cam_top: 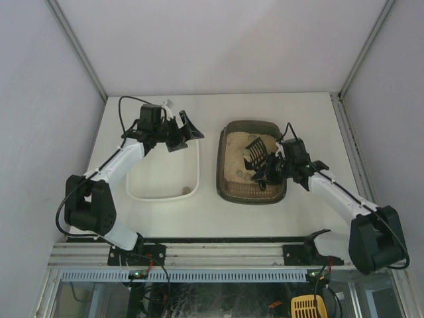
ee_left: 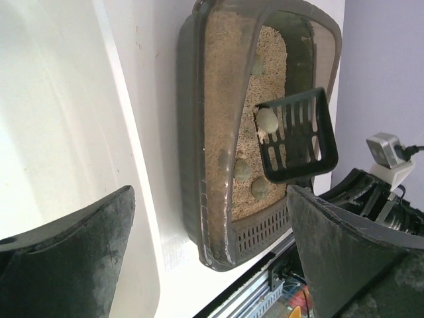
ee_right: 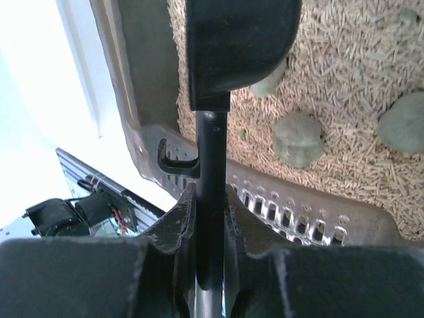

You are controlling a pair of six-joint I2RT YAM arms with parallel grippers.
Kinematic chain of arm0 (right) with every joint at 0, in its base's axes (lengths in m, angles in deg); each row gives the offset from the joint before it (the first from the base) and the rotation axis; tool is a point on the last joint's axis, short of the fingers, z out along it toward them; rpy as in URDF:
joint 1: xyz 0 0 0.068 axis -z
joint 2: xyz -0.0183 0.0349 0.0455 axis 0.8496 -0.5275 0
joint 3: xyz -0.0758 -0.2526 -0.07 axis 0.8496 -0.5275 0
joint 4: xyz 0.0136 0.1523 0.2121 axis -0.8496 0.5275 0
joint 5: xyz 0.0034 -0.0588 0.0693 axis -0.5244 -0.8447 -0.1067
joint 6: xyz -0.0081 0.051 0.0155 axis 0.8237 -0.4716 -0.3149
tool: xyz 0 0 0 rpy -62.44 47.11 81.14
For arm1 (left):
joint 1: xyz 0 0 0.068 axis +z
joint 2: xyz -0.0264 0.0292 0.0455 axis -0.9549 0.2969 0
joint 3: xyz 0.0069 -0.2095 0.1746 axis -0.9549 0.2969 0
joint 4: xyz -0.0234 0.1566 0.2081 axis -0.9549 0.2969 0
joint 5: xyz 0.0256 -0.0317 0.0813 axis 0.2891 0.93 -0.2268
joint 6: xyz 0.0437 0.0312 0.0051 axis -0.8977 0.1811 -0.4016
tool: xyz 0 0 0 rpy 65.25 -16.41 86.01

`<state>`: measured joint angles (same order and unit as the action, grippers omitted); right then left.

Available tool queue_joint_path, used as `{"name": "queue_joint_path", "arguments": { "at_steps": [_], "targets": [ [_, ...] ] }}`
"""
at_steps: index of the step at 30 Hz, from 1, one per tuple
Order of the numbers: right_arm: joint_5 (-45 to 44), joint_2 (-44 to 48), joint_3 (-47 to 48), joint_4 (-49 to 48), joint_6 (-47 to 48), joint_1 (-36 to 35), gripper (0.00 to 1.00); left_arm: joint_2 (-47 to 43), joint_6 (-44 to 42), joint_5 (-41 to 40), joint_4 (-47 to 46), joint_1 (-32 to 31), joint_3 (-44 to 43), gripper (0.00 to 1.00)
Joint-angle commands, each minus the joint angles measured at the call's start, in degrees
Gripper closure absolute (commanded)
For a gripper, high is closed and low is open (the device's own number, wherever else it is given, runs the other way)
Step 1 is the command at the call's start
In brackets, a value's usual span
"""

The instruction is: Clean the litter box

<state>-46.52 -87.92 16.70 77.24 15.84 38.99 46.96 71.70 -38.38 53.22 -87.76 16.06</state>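
tray (cam_top: 159, 179) left of the litter box (cam_top: 252, 195), scoop (cam_top: 255, 151) over its litter (cam_top: 234, 159)

Right wrist view: top edge cuts off scoop (ee_right: 213, 146) head and litter box (ee_right: 139, 79). Top view: speck (cam_top: 187, 191) in white tray (cam_top: 159, 179) is too small to identify.

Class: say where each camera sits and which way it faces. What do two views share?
Top external: above and behind, facing down; left arm, right arm, white tray, litter box.
Left wrist: over the white tray, facing the litter box; open left gripper.
Right wrist: looking along the scoop into the litter box; right gripper shut on its handle.
Shared by wrists: the scoop.
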Motion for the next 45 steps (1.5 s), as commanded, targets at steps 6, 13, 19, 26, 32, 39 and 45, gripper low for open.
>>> {"name": "queue_joint_path", "arguments": {
  "at_steps": [6,13,19,26,32,39,45],
  "targets": [
    [3.2,17.7,-17.5,-23.7,-7.1,0.8,1.00,-4.7,-7.1,-4.2,-0.5,0.3,2.0,0.01],
    [5.2,27.7,-28.0,-36.6,-13.6,3.9,1.00,-6.3,-8.2,-6.3,-2.2,0.2,3.9,0.01],
    [4.6,29.9,-33.1,-41.5,-15.6,2.9,1.00,-6.6,-9.1,-7.2,-2.4,0.1,4.4,0.01],
    [4.8,31.8,-35.2,-44.4,-18.8,5.2,1.00,-6.4,-9.5,-7.0,-2.5,0.1,4.4,0.01],
    [11.4,29.5,-40.8,-60.4,-29.1,12.4,1.00,-6.4,-9.9,-6.9,-2.5,0.1,4.6,0.02],
    [12.7,25.6,-38.3,-64.5,-29.8,10.4,1.00,-6.2,-10.4,-6.8,-2.6,0.1,4.7,0.02],
    [12.0,20.1,-34.6,-62.7,-25.3,5.2,1.00,-6.2,-10.4,-6.6,-2.5,0.1,4.7,0.02]
  ]
}}
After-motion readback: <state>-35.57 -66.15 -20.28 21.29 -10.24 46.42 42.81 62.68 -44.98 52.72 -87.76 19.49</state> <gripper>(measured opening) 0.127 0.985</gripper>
